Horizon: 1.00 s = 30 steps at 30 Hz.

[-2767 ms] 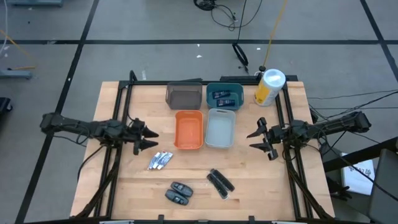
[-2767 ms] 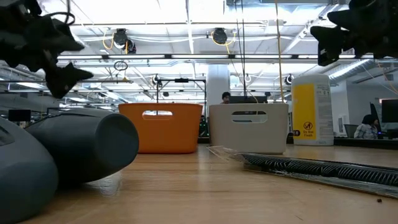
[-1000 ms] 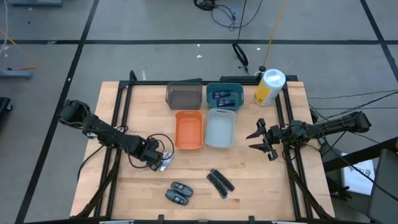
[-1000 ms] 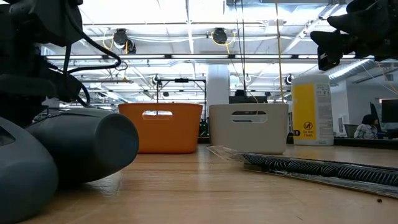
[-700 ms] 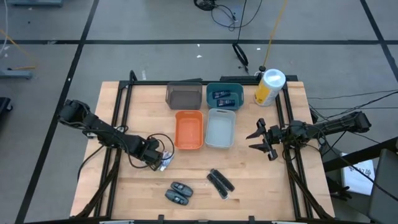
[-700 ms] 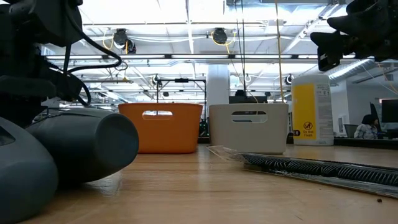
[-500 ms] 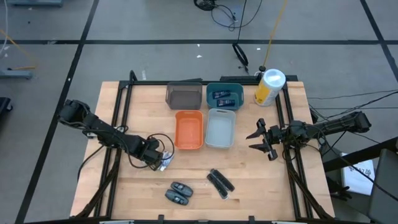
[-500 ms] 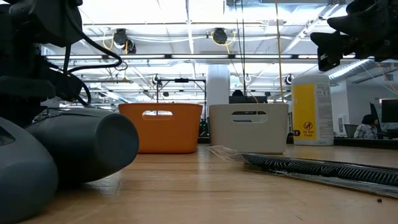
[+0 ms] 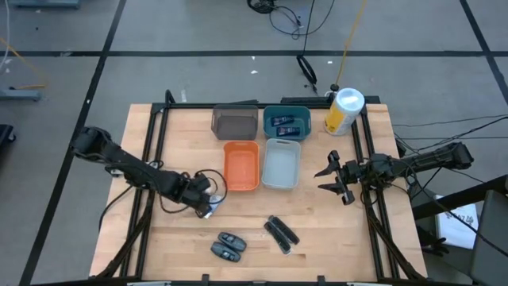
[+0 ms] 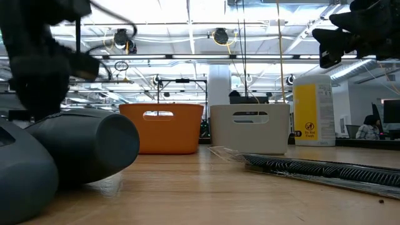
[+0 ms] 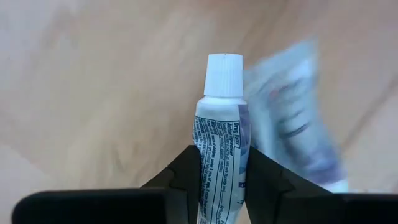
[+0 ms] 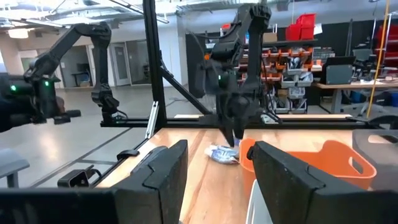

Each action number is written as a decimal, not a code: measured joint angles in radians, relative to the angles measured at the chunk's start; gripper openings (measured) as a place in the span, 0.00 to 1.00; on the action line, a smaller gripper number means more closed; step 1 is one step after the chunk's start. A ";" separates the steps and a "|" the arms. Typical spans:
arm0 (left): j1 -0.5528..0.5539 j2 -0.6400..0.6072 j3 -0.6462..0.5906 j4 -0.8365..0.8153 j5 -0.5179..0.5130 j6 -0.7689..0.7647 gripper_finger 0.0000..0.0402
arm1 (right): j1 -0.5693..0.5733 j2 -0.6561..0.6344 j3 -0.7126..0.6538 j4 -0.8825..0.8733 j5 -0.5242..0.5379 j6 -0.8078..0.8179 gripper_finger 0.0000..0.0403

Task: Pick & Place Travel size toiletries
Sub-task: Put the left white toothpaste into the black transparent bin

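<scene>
My left gripper (image 9: 206,203) stands over the table's near-left part, shut on one silvery-white tube (image 11: 220,143) whose white cap (image 11: 224,74) points away from the wrist. A second silvery-white tube (image 11: 292,124) lies flat on the wood beside it. Two dark grey ovals (image 9: 226,246) and two slim black bars (image 9: 281,233) lie near the front edge. Two dark blue tubes (image 9: 286,123) lie in the teal bin (image 9: 286,110). My right gripper (image 9: 329,181) hovers open at the right, holding nothing. My left gripper pinches the tube's printed body (image 11: 219,163) between its two fingers (image 11: 186,171), below the cap. The fingers come from above, pointing down, and lie along the tube. The cap end sticks out past the fingertips; whether it touches the table I cannot tell.
A grey-brown bin (image 9: 235,121), an orange bin (image 9: 241,165) and a pale bin (image 9: 281,164) cluster at the table's middle and far side. A yellow-and-white canister (image 9: 344,111) stands at the far right. Black frame rails (image 9: 151,159) run along both sides.
My left gripper, down at the silvery-white tubes and still until half a second ago, has since shifted a little toward the far edge and risen; the low view shows its arm higher and blurred. The second tube stays on the wood.
</scene>
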<state>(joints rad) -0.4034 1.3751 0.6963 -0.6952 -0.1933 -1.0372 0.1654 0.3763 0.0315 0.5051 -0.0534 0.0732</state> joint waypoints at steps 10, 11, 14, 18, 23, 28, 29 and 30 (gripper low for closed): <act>-0.039 -0.223 0.010 0.057 -0.187 0.128 0.23 | 0.000 0.000 0.000 -0.021 0.000 0.018 0.42; -0.042 -0.249 0.011 0.066 -0.206 0.146 0.23 | 0.000 0.001 0.000 -0.025 0.000 0.019 0.42; -0.060 -0.325 0.011 0.074 -0.262 0.208 0.23 | 0.000 0.000 0.000 -0.031 0.000 0.019 0.42; -0.076 -0.415 0.012 0.107 -0.336 0.305 0.23 | 0.000 0.000 0.000 -0.032 0.000 0.017 0.42; -0.085 -0.487 0.012 0.189 -0.381 0.468 0.23 | 0.000 0.000 0.000 -0.032 0.000 0.018 0.42; -0.084 -0.505 0.012 0.263 -0.354 0.584 0.23 | 0.000 0.001 0.000 -0.032 0.000 0.019 0.42; -0.084 -0.505 0.012 0.271 -0.346 0.593 0.23 | 0.000 0.000 0.000 -0.032 0.000 0.019 0.42; -0.084 -0.505 0.007 0.292 -0.337 0.603 0.23 | 0.000 0.000 0.000 -0.032 0.000 0.019 0.42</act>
<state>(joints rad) -0.4877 0.8703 0.7037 -0.4028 -0.5302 -0.4341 0.1654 0.3767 0.0319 0.4732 -0.0536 0.0921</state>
